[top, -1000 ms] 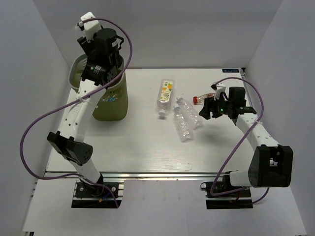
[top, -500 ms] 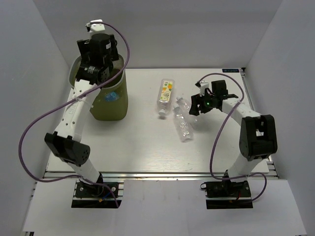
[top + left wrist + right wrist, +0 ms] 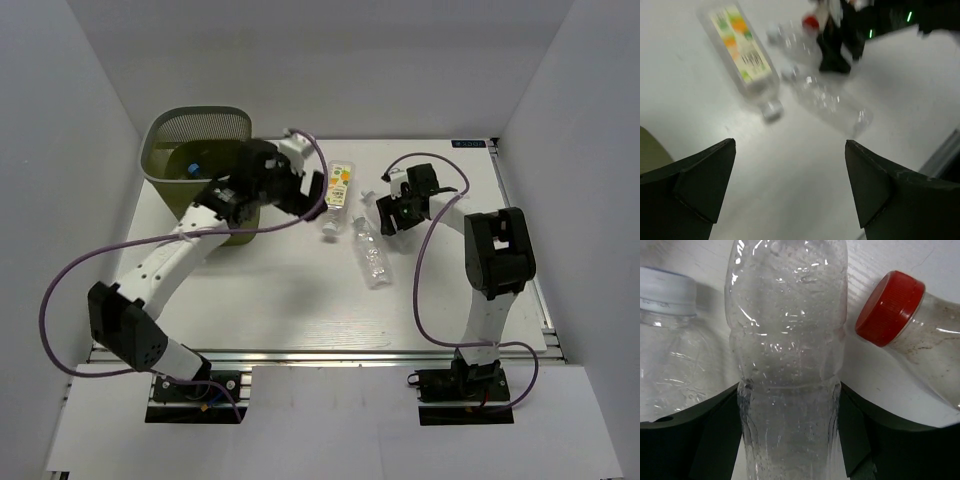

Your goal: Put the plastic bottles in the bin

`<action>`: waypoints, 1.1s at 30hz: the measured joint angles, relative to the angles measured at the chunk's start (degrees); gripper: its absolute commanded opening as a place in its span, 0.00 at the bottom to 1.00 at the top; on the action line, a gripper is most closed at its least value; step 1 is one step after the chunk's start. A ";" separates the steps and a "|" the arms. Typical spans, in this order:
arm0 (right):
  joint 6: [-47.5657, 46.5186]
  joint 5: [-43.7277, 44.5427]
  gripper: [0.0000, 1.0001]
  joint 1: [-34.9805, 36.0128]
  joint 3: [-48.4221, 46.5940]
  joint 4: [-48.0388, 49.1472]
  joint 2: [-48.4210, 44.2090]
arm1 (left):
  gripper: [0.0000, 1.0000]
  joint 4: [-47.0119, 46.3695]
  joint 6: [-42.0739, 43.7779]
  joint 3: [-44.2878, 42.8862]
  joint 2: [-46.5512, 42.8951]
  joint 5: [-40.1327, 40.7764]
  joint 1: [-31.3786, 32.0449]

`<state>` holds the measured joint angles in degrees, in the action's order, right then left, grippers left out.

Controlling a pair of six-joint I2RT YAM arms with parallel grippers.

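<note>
Four bottles lie flat on the desk (image 3: pixel 280 300), all well right of the bin (image 3: pixel 200 128).
- 1: label bottle (image 3: pixel 740 47), orange-and-green print, pale cap toward the near edge.
- 2: white-cap bottle (image 3: pixel 372 262), clear, just right of the label bottle's cap end.
- 3: mid bottle (image 3: pixel 787 340), clear and ribbed, close alongside the white-cap bottle.
- 4: red-cap bottle (image 3: pixel 920 340), clear, its cap near the mid bottle's shoulder. Cannot tell if they touch.

One more bottle is inside the bin, and only its blue cap (image 3: pixel 192 168) shows. Cannot tell if others lie in there with it.

One bin: olive mesh, upright, at the far-left corner of the desk.

Two grippers:
- The left gripper (image 3: pixel 790 145) has its fingers spread wide with nothing between them. It is in the air just left of the label bottle, between that bottle and the bin.
- The right gripper (image 3: pixel 789 387) has its fingers spread, one on each side of the mid bottle's body. Cannot tell if the pads touch the plastic.
</note>
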<state>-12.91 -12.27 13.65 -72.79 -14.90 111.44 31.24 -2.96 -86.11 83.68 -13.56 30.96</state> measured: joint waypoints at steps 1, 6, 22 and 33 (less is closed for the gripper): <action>-0.55 0.35 0.61 0.00 -0.07 0.07 0.50 | 1.00 -0.02 -0.72 2.95 0.55 -0.35 0.79; -2.56 -1.53 0.12 -0.04 -0.87 -0.13 0.33 | 1.00 -1.49 -3.98 16.00 1.73 1.05 4.20; 3.39 -29.94 0.14 7.32 -31.54 14.71 -8.48 | 1.00 -13.49 -13.46 40.41 -1.53 3.28 10.88; 18.58 -25.92 0.25 23.80 -60.63 45.46 20.20 | 1.00 -13.75 -17.70 42.40 -9.77 4.39 14.32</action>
<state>5.67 -38.20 37.45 -133.43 30.57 131.63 17.50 -20.67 -43.70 73.91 -9.17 45.28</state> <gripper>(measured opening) 0.539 0.997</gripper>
